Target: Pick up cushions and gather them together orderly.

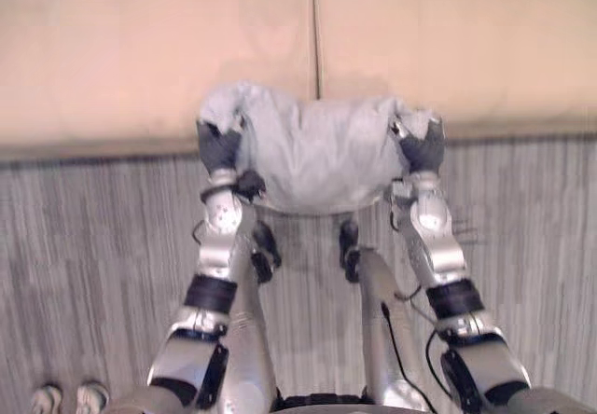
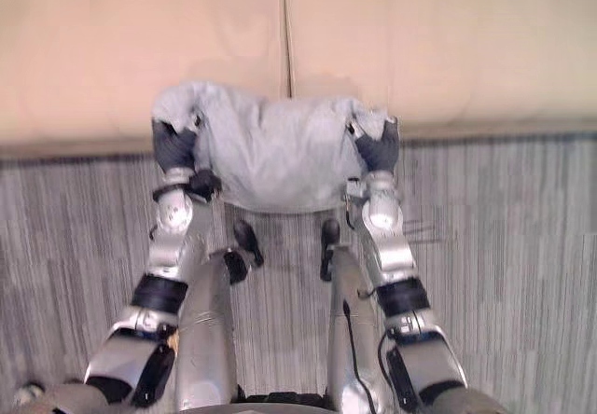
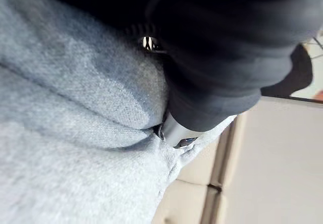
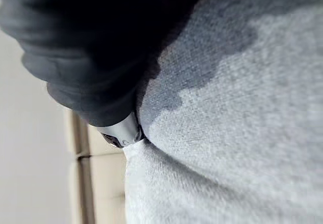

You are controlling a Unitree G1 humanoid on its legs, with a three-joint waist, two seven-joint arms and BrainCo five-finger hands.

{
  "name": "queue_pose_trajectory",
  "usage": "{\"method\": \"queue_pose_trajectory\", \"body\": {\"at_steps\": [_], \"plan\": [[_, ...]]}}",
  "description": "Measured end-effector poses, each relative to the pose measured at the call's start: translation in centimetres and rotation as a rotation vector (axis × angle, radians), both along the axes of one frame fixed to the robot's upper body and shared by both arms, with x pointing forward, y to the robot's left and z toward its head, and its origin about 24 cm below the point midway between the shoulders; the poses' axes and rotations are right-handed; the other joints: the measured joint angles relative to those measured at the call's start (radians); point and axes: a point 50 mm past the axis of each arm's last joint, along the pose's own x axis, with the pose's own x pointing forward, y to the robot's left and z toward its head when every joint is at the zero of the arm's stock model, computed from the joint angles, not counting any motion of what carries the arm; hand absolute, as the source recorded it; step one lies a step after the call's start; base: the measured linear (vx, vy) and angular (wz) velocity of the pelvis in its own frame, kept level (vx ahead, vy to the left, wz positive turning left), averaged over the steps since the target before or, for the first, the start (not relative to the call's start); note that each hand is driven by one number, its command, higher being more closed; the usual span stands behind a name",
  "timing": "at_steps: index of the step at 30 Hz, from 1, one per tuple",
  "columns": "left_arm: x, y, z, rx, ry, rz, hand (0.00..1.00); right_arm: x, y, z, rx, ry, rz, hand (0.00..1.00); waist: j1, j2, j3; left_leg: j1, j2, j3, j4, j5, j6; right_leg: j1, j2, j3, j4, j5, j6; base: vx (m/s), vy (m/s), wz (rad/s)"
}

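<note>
Seen from the head views: one grey cushion (image 1: 312, 153), squeezed endwise between the left hand (image 1: 219, 145) on its left end and the right hand (image 1: 424, 145) on its right end, both dark covers pressed into the fabric, cloth bulging above each. Placed in front of a beige sofa (image 1: 140, 50), straddling the seat's front edge and the grey striped floor (image 1: 84, 246) below it. Resting on the seat or carried clear of it: cannot tell. Directly under the single seam (image 1: 315, 22) between two seat pads (image 1: 448, 41). In the near left corner of the left eye view, two pale shoes (image 1: 70, 398) of a person, side by side on the floor, well apart from the cushion; cut down to a sliver at the edge in the right eye view.

Added by the wrist views: the grey weave from very close, creased and dented against each dark cover, a short silver stub sunk into a fold just past it, beige sofa pads with dark gaps beyond. Fingers clamped on the cushion in the right hand; apart or clamped in the left: cannot tell, buried in the fabric on both sides.

Counted: one cushion, two hands on it, one sofa, two seat pads, one seam, two shoes.
</note>
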Motion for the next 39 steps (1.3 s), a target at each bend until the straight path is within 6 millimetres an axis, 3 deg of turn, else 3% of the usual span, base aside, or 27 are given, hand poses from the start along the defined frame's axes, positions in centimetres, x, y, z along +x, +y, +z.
{"method": "queue_pose_trajectory", "body": {"at_steps": [3,5,7,10,13,16,18,19,20,21,23,25,26,27,28,29,30,32,34,35,37,39], "plan": [[-2.2,0.2,-2.7,0.017,0.071,-0.011,1.0,-2.1,-0.2,-1.7,-0.006,0.035,0.017,1.0,0.002,0.0,-0.056,0.1,-0.01,0.012,-0.053,-0.009,-0.006,0.103,-0.002,-0.002,-0.062,-0.003,0.009,0.15,0.043,-0.03],[-4.4,0.7,-5.3,0.021,0.158,-0.014,1.0,-3.8,0.1,-4.0,-0.021,0.111,0.058,1.0,0.0,0.0,-0.139,0.176,-0.033,0.022,-0.125,-0.009,-0.009,0.169,-0.004,-0.002,-0.126,0.001,0.018,0.17,0.016,-0.04],[-5.4,1.1,-6.6,0.031,0.205,-0.016,1.0,-4.3,0.2,-5.2,-0.046,0.159,0.076,1.0,-0.004,0.005,-0.165,0.228,-0.049,0.026,-0.183,0.005,-0.019,0.217,-0.004,0.003,-0.184,0.02,0.022,0.16,0.014,-0.12],[-6.4,1.7,-7.7,0.07,0.248,-0.029,1.0,-4.2,0.1,-6.7,-0.117,0.228,0.101,1.0,-0.025,0.007,-0.175,0.311,-0.065,0.053,-0.272,0.034,-0.019,0.303,0.01,0.031,-0.314,0.08,0.03,0.15,0.05,-0.26],[-6.5,1.7,-7.9,0.079,0.257,-0.035,1.0,-4.2,0.0,-6.7,-0.146,0.232,0.111,1.0,-0.028,0.005,-0.177,0.335,-0.076,0.059,-0.285,0.029,-0.014,0.319,0.014,0.058,-0.346,0.097,0.039,0.08,0.048,-0.36],[-6.6,1.3,-8.1,0.08,0.276,-0.053,1.0,-4.1,-0.3,-6.7,-0.185,0.231,0.108,1.0,-0.032,0.005,-0.177,0.374,-0.078,0.085,-0.245,-0.039,-0.002,0.314,0.012,0.098,-0.282,0.088,0.055,0.06,0.103,-0.49],[-6.8,1.1,-8.4,0.095,0.292,-0.064,1.0,-4.1,-0.4,-6.9,-0.196,0.24,0.105,1.0,-0.039,0.001,-0.175,0.433,-0.08,0.1,-0.229,-0.099,0.003,0.283,0.01,0.116,-0.121,0.078,0.088,0.03,0.095,-0.37],[-6.8,1.1,-8.5,0.107,0.297,-0.065,1.0,-4.0,-0.5,-6.8,-0.206,0.238,0.104,1.0,-0.041,0.002,-0.175,0.472,-0.087,0.112,-0.228,-0.116,0.009,0.247,0.0,0.114,-0.005,0.105,0.13,0.05,0.072,-0.23],[-6.8,1.2,-8.5,0.112,0.297,-0.064,1.0,-3.9,-0.4,-6.8,-0.207,0.236,0.105,1.0,-0.049,0.002,-0.176,0.495,-0.093,0.114,-0.231,-0.126,0.022,0.212,-0.016,0.107,0.078,0.141,0.143,0.08,0.095,-0.07],[-6.8,1.2,-8.5,0.129,0.295,-0.063,1.0,-3.8,-0.4,-7.1,-0.216,0.246,0.103,1.0,-0.064,0.002,-0.18,0.517,-0.102,0.108,-0.246,-0.134,0.037,0.174,-0.035,0.073,0.139,0.139,0.12,0.09,0.069,0.08],[-6.7,1.3,-8.3,0.14,0.289,-0.063,1.0,-3.8,-0.6,-7.2,-0.237,0.253,0.101,1.0,-0.075,-0.006,-0.185,0.537,-0.116,0.104,-0.278,-0.135,0.037,0.141,-0.042,0.036,0.083,0.096,0.062,0.15,0.027,0.09],[-6.7,1.4,-8.3,0.15,0.288,-0.063,1.0,-3.8,-0.7,-7.4,-0.254,0.263,0.101,1.0,-0.084,-0.003,-0.184,0.554,-0.13,0.091,-0.323,-0.134,0.036,0.134,-0.021,0.01,-0.144,0.12,0.061,0.24,-0.017,0.12],[-6.7,1.4,-8.4,0.152,0.29,-0.067,1.0,-3.9,-1.0,-7.6,-0.262,0.272,0.097,1.0,-0.086,-0.008,-0.188,0.569,-0.151,0.073,-0.351,-0.127,0.022,0.148,-0.002,0.017,-0.313,0.18,0.063,0.44,-0.107,0.45],[-6.9,1.0,-8.6,0.162,0.3,-0.089,1.0,-4.4,-1.4,-8.1,-0.263,0.298,0.086,1.0,-0.097,-0.025,-0.198,0.585,-0.18,0.044,-0.352,-0.137,-0.015,0.174,0.006,0.087,-0.425,0.279,0.033,0.39,-0.101,0.63],[-6.9,0.6,-8.9,0.161,0.31,-0.103,1.0,-4.6,-1.6,-8.4,-0.264,0.312,0.081,1.0,-0.11,-0.016,-0.199,0.591,-0.178,0.024,-0.345,-0.146,-0.03,0.177,0.008,0.109,-0.406,0.335,0.013,0.46,-0.159,0.7],[-7.3,-0.3,-9.7,0.145,0.345,-0.129,1.0,-5.1,-2.5,-8.9,-0.287,0.345,0.065,1.0,-0.112,0.039,-0.212,0.594,-0.148,-0.015,-0.346,-0.144,-0.052,0.169,0.025,0.07,-0.352,0.283,0.003,0.3,-0.096,0.44],[-7.4,-0.6,-10.0,0.142,0.358,-0.144,1.0,-5.4,-2.9,-9.3,-0.285,0.367,0.049,1.0,-0.111,0.055,-0.221,0.59,-0.134,-0.039,-0.335,-0.13,-0.078,0.168,0.029,0.051,-0.329,0.261,-0.01,0.5,-0.153,0.36],[-7.3,-0.9,-10.4,0.145,0.372,-0.163,1.0,-5.6,-3.3,-9.5,-0.285,0.386,0.034,1.0,-0.109,0.059,-0.224,0.526,-0.092,-0.078,-0.164,-0.07,-0.153,0.203,0.038,0.006,-0.32,0.234,-0.04,0.49,-0.159,0.31],[-7.2,-1.3,-10.8,0.142,0.384,-0.187,1.0,-6.0,-3.8,-9.4,-0.271,0.384,0.015,1.0,-0.106,0.059,-0.223,0.454,-0.043,-0.086,0.047,0.018,-0.124,0.302,0.039,-0.028,-0.373,0.216,-0.05,0.42,-0.127,0.35],[-7.5,-1.4,-11.0,0.143,0.39,-0.2,1.0,-6.4,-3.9,-9.1,-0.261,0.372,0.01,1.0,-0.096,0.059,-0.222,0.429,-0.012,-0.074,0.145,0.024,-0.111,0.364,0.039,-0.034,-0.408,0.21,-0.049,0.29,-0.04,0.2],[-7.4,-1.8,-10.6,0.136,0.369,-0.218,1.0,-6.9,-3.6,-7.4,-0.233,0.294,0.013,1.0,-0.073,0.062,-0.225,0.359,0.036,-0.001,0.2,-0.022,-0.043,0.421,0.029,-0.04,-0.461,0.198,-0.046,0.23,0.045,0.08],[-7.1,-1.9,-10.3,0.145,0.35,-0.229,1.0,-6.9,-3.4,-6.5,-0.22,0.245,0.009,1.0,-0.063,0.062,-0.225,0.31,0.041,0.019,0.125,-0.04,-0.014,0.419,0.018,-0.041,-0.473,0.199,-0.044,0.11,0.103,0.06]]}}
